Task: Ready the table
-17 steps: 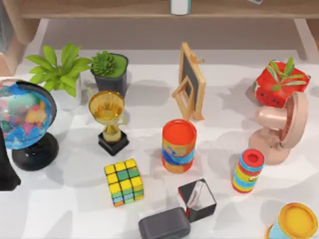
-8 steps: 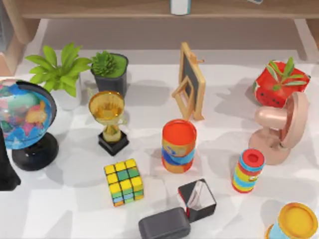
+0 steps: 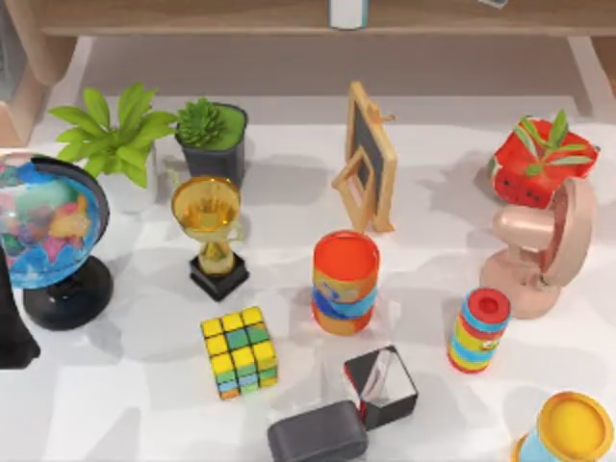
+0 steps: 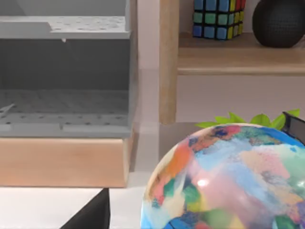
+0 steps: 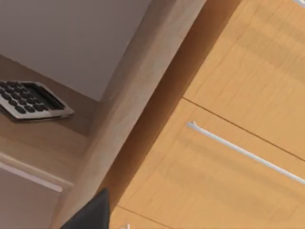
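Left arm at the table's edge

A dark part of the left arm (image 3: 12, 322) is seen at nine o'clock in the top view, cut by the frame's edge.

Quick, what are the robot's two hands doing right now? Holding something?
Left gripper: empty.
Right gripper: cannot be told.

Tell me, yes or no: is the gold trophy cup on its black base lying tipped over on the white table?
No. The gold trophy cup stands upright on its black base on the white table, beside the globe.
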`<act>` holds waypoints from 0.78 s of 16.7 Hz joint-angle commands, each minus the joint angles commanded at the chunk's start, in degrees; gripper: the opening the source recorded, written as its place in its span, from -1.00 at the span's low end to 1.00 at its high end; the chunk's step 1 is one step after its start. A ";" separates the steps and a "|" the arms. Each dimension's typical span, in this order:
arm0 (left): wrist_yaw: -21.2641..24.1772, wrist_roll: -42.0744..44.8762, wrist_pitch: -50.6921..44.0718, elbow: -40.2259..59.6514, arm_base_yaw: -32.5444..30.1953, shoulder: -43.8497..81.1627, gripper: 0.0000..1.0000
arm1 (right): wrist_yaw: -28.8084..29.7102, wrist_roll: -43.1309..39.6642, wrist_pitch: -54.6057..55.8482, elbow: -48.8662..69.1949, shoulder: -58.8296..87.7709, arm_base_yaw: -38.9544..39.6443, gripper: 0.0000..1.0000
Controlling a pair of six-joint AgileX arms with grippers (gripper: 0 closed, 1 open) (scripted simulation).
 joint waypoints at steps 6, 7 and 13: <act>0.00 0.00 0.00 0.00 0.00 0.00 1.00 | 3.95 19.75 -13.95 -19.71 -34.12 5.49 1.00; 0.00 0.00 0.00 0.00 0.00 0.00 1.00 | 4.30 22.01 -15.53 -22.27 -37.85 6.11 1.00; 0.00 0.00 0.00 0.00 0.00 0.00 1.00 | 5.05 28.04 -19.76 -29.70 -47.50 7.76 1.00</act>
